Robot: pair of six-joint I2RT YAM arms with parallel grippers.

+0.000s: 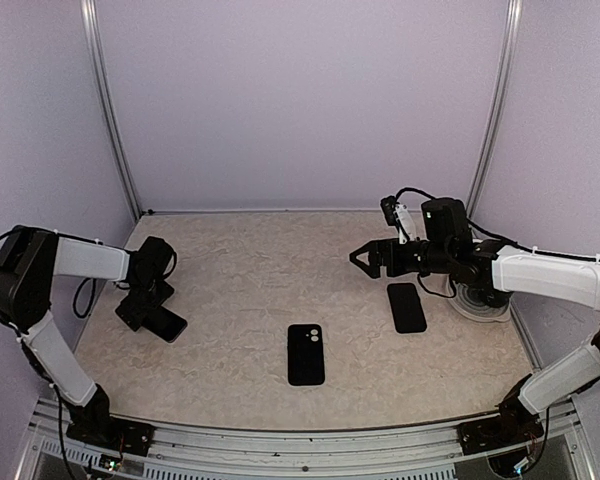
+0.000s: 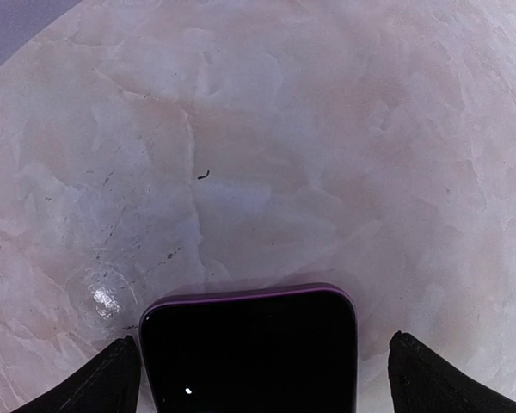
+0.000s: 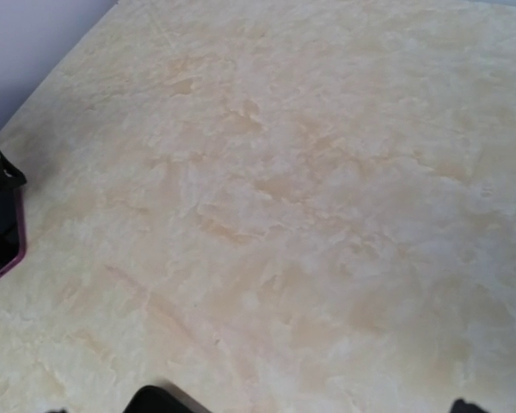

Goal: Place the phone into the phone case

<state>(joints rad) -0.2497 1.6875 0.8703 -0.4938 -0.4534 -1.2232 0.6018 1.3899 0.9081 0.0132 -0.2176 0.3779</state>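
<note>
At the table's [image 1: 250,270] left edge, the left arm [image 1: 80,262] is folding down low. We are seeing its left gripper [image 1: 145,310] pointing at the surface, fingers [image 2: 103,383] standing apart on either side of the phone [image 2: 249,353]. The left finger is sitting just beside the phone's edge and the right one is leaving a gap, so nothing is clamped. Across the table the right arm [image 1: 550,275] is reaching in above the surface, and the right gripper [image 1: 363,258] is hanging with its jaws spread and empty.

The phone is lying flat, showing a glossy black face with rounded corners and a thin purple rim. The table is showing a mottled, marble-like beige with fine dark specks. Near the front middle, what looks to be the phone case [image 1: 305,354] is lying flat, black, with two round camera marks at its far end. A plain black slab [image 1: 407,307] is lying on the table near the right gripper.

Only the left wrist view is giving us the finger gap up close. The right wrist view is catching just a sliver of the purple rim at its left edge, and only the top view is showing us the whole case and the slab.
</note>
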